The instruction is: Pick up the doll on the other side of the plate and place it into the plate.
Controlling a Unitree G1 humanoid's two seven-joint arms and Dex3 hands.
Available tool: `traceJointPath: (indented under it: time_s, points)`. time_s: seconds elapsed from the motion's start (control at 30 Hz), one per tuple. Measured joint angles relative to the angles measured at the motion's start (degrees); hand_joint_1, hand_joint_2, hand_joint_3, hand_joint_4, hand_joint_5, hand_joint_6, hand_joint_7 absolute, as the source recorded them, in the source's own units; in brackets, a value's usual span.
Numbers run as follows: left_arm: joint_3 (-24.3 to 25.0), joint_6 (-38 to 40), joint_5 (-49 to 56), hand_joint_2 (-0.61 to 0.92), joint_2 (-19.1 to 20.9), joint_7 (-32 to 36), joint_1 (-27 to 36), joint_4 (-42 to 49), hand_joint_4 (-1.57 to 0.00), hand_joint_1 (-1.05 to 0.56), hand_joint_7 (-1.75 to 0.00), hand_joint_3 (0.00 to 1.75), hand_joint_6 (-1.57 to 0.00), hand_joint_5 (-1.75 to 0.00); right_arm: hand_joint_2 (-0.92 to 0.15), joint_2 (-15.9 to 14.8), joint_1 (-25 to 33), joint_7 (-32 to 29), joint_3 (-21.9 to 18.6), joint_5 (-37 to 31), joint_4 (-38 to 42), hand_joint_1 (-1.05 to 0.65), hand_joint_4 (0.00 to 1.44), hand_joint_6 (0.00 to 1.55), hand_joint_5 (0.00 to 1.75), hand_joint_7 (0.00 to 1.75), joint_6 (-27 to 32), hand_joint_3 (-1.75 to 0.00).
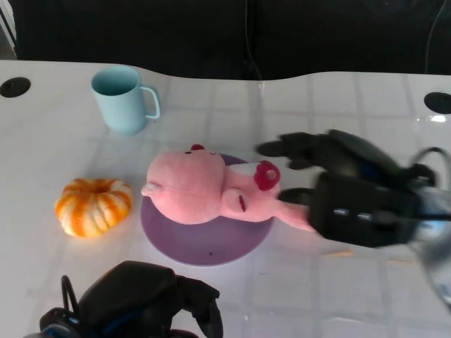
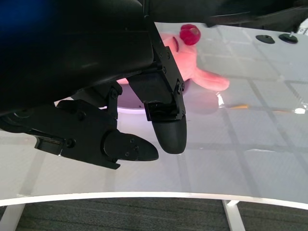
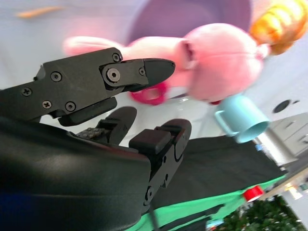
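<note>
The pink plush doll (image 1: pixel 204 186) lies on its side across the purple plate (image 1: pixel 204 246), its head toward the pumpkin and a leg sticking out over the rim on the right. My right hand (image 1: pixel 338 186) hovers blurred just right of the doll, fingers spread with nothing between them; it hides the end of that leg. The right wrist view shows the doll (image 3: pixel 221 62) on the plate (image 3: pixel 192 14) beyond my right hand (image 3: pixel 134 110). My left hand (image 1: pixel 141 299) stays low at the near edge, holding nothing. In the left wrist view the doll (image 2: pixel 197 72) lies past my left hand (image 2: pixel 144 120).
A light blue cup (image 1: pixel 125 98) stands at the back left. An orange and white pumpkin (image 1: pixel 93 205) sits left of the plate. Round holes (image 1: pixel 14 86) mark the table's far corners. A dark backdrop runs behind the table's far edge.
</note>
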Motion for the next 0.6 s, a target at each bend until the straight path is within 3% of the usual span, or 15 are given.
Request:
traceJointPath:
  time_s: [0.17,0.3,0.5,0.53,0.6]
  points:
    - [0.01,0.02,0.05,0.92,0.02,0.0,-0.3,0.09,-0.79,-0.24,-0.63,0.2,-0.9,-1.23,-0.92,-3.84,7.23,2.13,-4.09,4.03,-4.28,-0.21,0.84,0.85,0.57,0.17,-1.09,-0.15]
    - [-0.05,0.21,0.12,0.92,-0.01,-0.02,-0.28,0.08,-0.79,-0.24,-0.63,0.21,-0.9,-1.23,-0.92,-5.44,12.24,4.29,-6.92,7.49,-9.49,-0.21,0.88,0.9,0.62,0.18,-0.96,-0.16]
    - [-0.06,0.71,0.24,0.92,0.1,-0.08,-0.27,-0.11,-0.79,-0.24,-0.62,0.21,-0.91,-1.24,-0.92,-7.78,19.27,5.8,-11.11,10.19,-17.68,-0.11,0.78,1.07,1.13,0.22,0.83,-0.18]
    - [-0.05,0.67,0.23,0.92,0.17,-0.08,-0.29,-0.14,-0.79,-0.24,-0.62,0.21,-0.9,-1.23,-0.92,-8.22,20.25,6.37,-11.52,10.77,-19.14,-0.1,0.76,1.07,1.21,0.28,1.57,-0.19]
    - [0.08,0.64,0.16,0.92,0.3,-0.09,-0.3,-0.17,-0.79,-0.24,-0.62,0.21,-0.9,-1.23,-0.92,-8.87,22.25,7.34,-12.82,11.86,-22.1,-0.09,0.73,0.93,1.34,0.68,3.05,-0.2]
